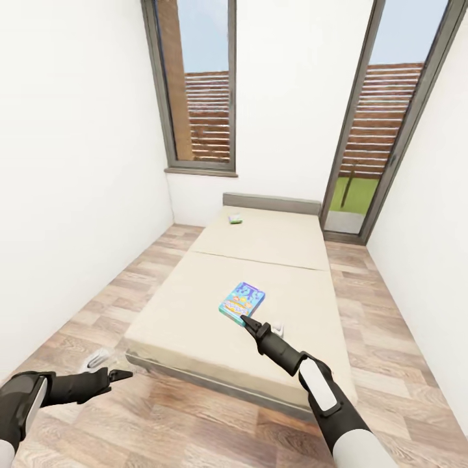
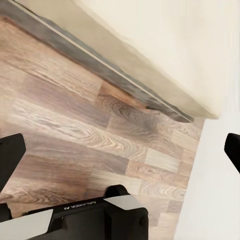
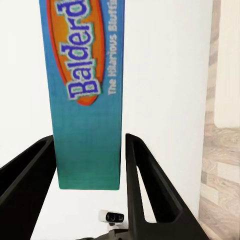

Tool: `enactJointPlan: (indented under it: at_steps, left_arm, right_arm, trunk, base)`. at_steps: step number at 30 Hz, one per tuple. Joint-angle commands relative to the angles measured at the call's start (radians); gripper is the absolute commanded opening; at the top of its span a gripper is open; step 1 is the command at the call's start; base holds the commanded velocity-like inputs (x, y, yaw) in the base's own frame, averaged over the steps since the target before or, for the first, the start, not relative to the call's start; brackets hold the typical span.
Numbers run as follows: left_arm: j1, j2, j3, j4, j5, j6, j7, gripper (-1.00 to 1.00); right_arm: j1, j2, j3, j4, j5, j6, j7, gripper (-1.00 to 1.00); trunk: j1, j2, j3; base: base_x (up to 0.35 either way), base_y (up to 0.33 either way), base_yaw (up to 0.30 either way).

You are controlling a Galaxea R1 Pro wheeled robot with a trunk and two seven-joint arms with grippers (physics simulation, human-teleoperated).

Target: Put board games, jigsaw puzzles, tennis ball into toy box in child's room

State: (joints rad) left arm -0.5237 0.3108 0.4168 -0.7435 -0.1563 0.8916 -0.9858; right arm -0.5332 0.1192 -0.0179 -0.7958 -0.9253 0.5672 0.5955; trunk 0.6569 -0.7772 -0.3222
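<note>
The right pincer is being held closed, its two dark fingers gripping the near short edge of a blue-green board game; in the right wrist view the box's side panel, printed with a red oval and lettering, is held between the fingers. The step in hand is judged to be the carrying away of this nearer game, which is held in the right fingertips above the beige bed. A second, smaller-looking game is resting well beyond it, near the headboard. The next move is judged to call for the fingers being kept closed on the box while it is carried away from the bed. The right arm is being stretched forward and down over the foot of the bed, forearm angled inward. The left pincer is being kept low over the wooden floor beside the bed's corner, open and holding nothing.
</note>
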Motion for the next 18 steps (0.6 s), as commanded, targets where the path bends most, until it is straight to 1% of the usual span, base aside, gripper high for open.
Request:
enactJointPlan:
  at_steps: [1, 18]
  left_arm:
    - [-0.001, -0.001, 0.004, 0.0, -0.011, 0.006, -0.01, 1.0]
    - [-0.001, -0.002, 0.001, 0.0, -0.009, 0.005, -0.01, 1.0]
  right_arm:
    - [-0.001, 0.0, -0.002, 0.0, -0.009, 0.008, 0.0, -1.0]
    - [-0.001, 0.0, -0.002, 0.004, -0.008, -0.012, -0.004, -1.0]
  trunk:
    - [-0.004, 0.006, 0.002]
    - [-0.069, 0.125, 0.055]
  base:
    - [0.0, 0.0, 0.29]
    - [0.0, 0.0, 0.29]
